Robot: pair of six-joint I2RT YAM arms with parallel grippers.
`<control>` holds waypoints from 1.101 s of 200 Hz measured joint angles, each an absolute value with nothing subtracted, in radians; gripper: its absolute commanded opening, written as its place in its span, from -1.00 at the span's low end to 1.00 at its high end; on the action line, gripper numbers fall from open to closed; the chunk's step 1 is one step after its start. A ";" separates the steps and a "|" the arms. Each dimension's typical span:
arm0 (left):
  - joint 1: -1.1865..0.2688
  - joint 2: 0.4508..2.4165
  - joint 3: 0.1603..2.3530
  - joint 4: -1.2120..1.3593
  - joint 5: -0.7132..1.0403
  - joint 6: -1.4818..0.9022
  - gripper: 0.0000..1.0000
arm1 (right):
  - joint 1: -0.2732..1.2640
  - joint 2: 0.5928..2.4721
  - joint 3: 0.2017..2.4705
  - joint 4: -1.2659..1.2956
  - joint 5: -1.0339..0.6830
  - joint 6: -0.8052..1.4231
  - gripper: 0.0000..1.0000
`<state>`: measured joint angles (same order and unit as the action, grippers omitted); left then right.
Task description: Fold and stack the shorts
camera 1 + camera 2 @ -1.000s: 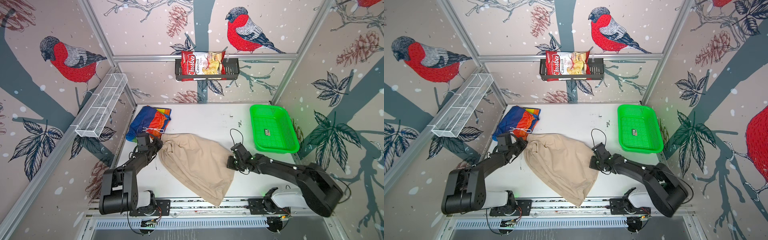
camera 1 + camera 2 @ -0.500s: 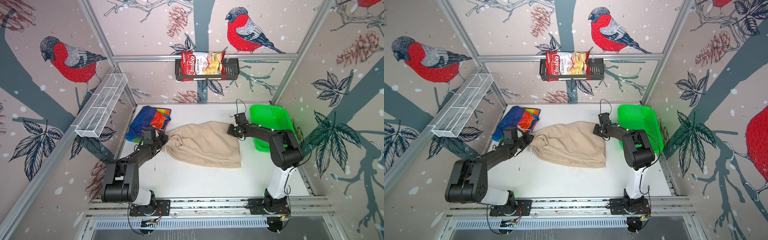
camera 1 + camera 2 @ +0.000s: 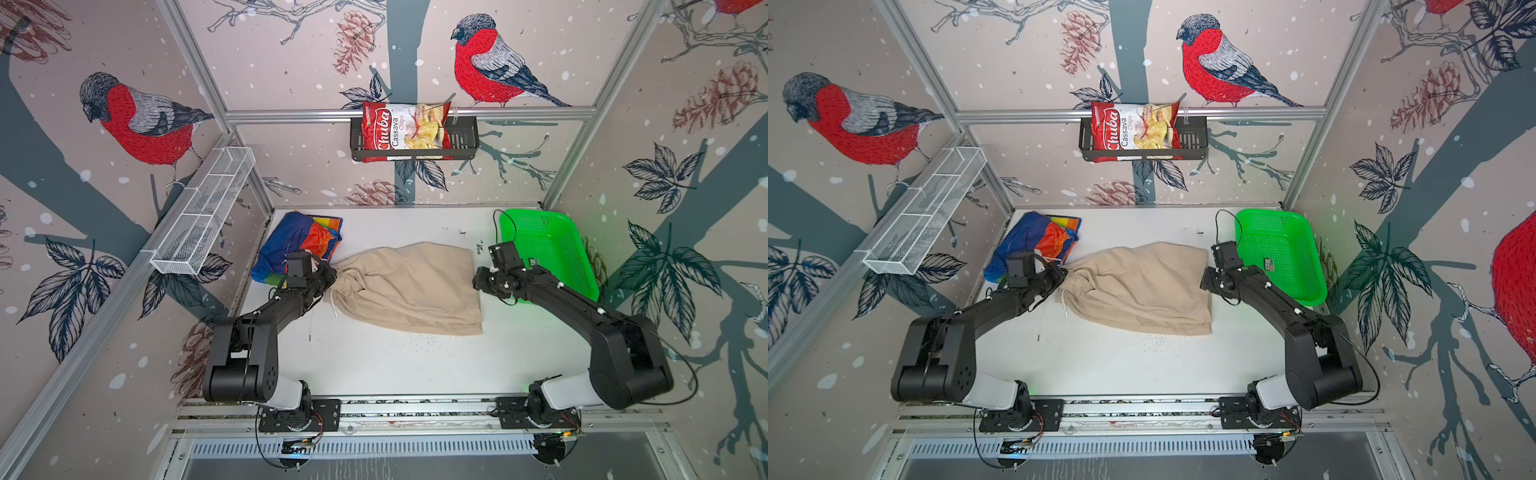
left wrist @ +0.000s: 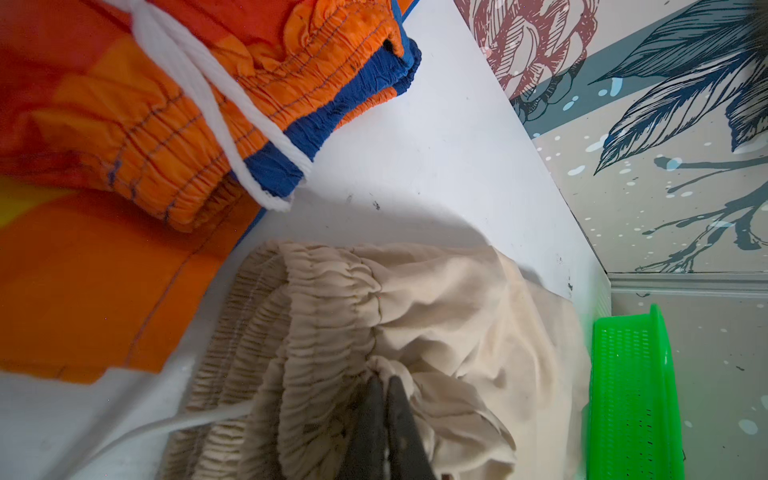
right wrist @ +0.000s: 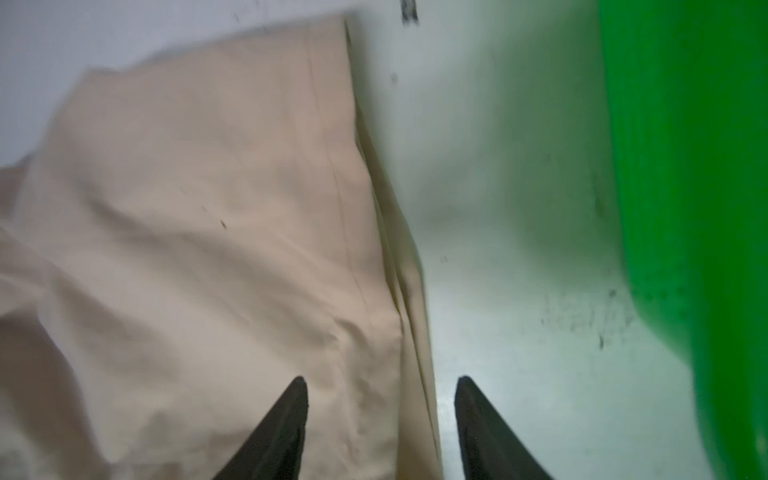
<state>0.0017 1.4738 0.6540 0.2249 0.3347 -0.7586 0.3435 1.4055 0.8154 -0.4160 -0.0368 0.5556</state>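
The beige shorts lie folded across the middle of the white table, waistband to the left. My left gripper is shut on a pinch of the gathered waistband. At the hem end my right gripper stands open; its fingers straddle the hem edge of the beige shorts without gripping it. The rainbow-striped shorts sit bunched at the back left, just behind my left gripper.
A green mesh basket stands at the back right, close beside my right gripper. On the back wall hangs a black rack with a chips bag; a white wire shelf is on the left wall.
My right gripper carried the beige shorts' free end toward the back, swinging them straight across the table, then let go, opened and drew back to the hem. The left gripper kept its grip.
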 measured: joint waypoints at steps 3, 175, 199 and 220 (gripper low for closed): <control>0.002 1.474 0.654 0.225 0.334 -0.759 -1.00 | 0.345 1.401 0.803 -0.415 -0.044 0.556 0.10; 0.052 1.323 0.684 0.167 0.367 -0.789 -1.00 | 0.273 0.907 0.793 -0.494 -0.117 0.610 -1.00; 0.061 1.274 0.617 0.163 0.365 -0.796 -1.00 | 0.284 0.860 0.638 -0.514 -0.149 0.664 -1.00; 0.068 1.257 0.562 0.150 0.366 -0.796 -1.00 | 0.303 0.842 0.486 -0.514 -0.190 0.707 -0.68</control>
<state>0.0685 1.2572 0.5621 0.1505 0.3656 -0.7959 0.3035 0.8421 0.4862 -0.5144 -0.1898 0.7074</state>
